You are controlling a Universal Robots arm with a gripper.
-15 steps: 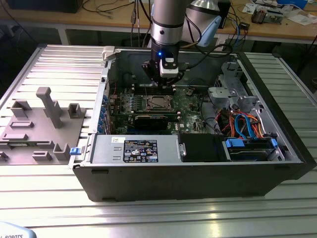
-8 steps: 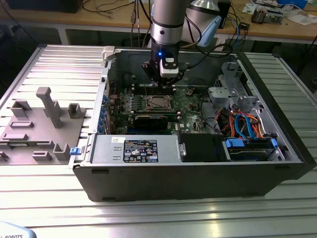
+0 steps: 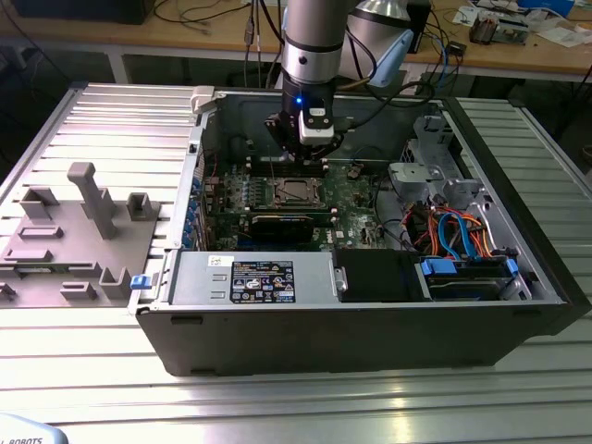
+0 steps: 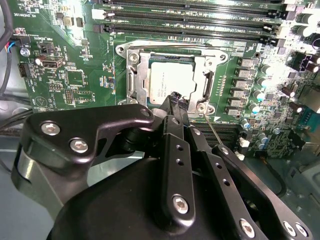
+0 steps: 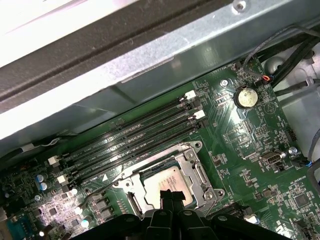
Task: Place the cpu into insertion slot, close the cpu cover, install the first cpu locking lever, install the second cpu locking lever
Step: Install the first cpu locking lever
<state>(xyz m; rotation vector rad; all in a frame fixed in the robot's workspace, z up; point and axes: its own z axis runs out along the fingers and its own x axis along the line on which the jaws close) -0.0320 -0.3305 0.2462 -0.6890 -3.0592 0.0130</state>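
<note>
The cpu point(image 4: 170, 80) lies flat in the insertion slot point(image 4: 131, 56), its silver-grey top showing through the square opening of the cpu cover point(image 4: 143, 75), which lies down over it. My gripper point(image 4: 175, 99) is shut with nothing in it, its tips over the cover's edge nearest the arm. A thin lever rod point(image 4: 212, 131) slants out from the socket's corner beside the fingers. The first wrist view has the cpu point(image 5: 167, 181), the cover point(image 5: 198, 172) and the gripper point(image 5: 170, 194) too. In the exterior view the gripper point(image 3: 303, 165) hangs just above the socket point(image 3: 294, 191).
Long black memory slots point(image 4: 200, 20) run beside the socket. The case's back wall point(image 5: 150, 65) and a coin battery point(image 5: 245, 97) are close by. Inside the case sit a power supply point(image 3: 250, 277) and cable bundles point(image 3: 453, 227). A grey fixture point(image 3: 74, 231) stands outside, on the exterior view's left.
</note>
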